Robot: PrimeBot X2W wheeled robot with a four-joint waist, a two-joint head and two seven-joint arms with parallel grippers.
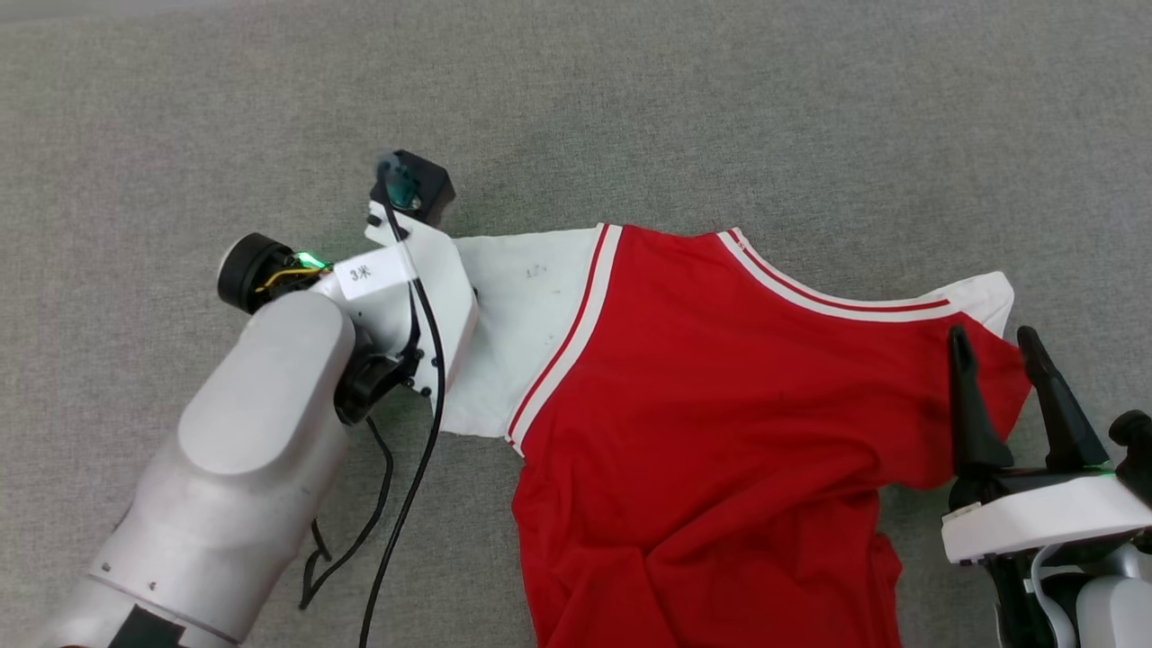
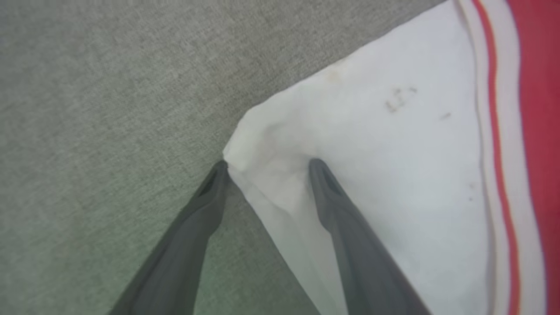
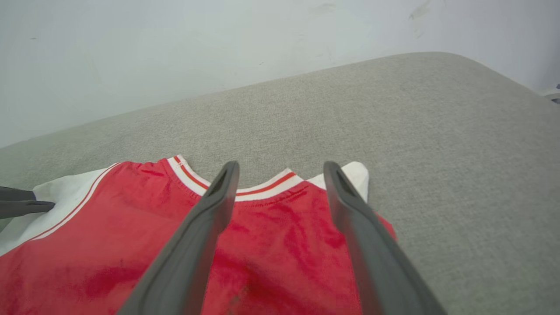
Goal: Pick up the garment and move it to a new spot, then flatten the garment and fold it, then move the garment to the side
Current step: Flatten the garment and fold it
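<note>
Across the grey upholstered surface [image 1: 630, 99] I see the red jersey [image 1: 720, 387] lying plain side up, striped collar [image 1: 810, 292] toward the far side. Its lower half is rumpled into folds and runs off the near edge of the head view.

The white sleeve on my left [image 1: 522, 315] is spread fairly flat, its red-and-white trim [image 1: 562, 346] running straight. My left claw [image 2: 269, 166] is down at that sleeve's outer corner with its jaws apart: one fingertip [image 2: 221, 168] touches the very edge of the cloth where it meets the grey fabric. The other presses on the white cloth just inside. The corner puckers a little between them, not pinched.

The right-hand white sleeve [image 1: 985, 301] shows as a small tab past the shoulder. My right claw [image 1: 992, 335] is released too, fingers spread wide over the red shoulder beside that tab; I cannot tell whether the tips touch it.

Bare grey fabric lies open beyond the collar and out past both sleeves. From the right wrist view the surface ends in a rounded far edge against a pale wall [image 3: 175, 52].
</note>
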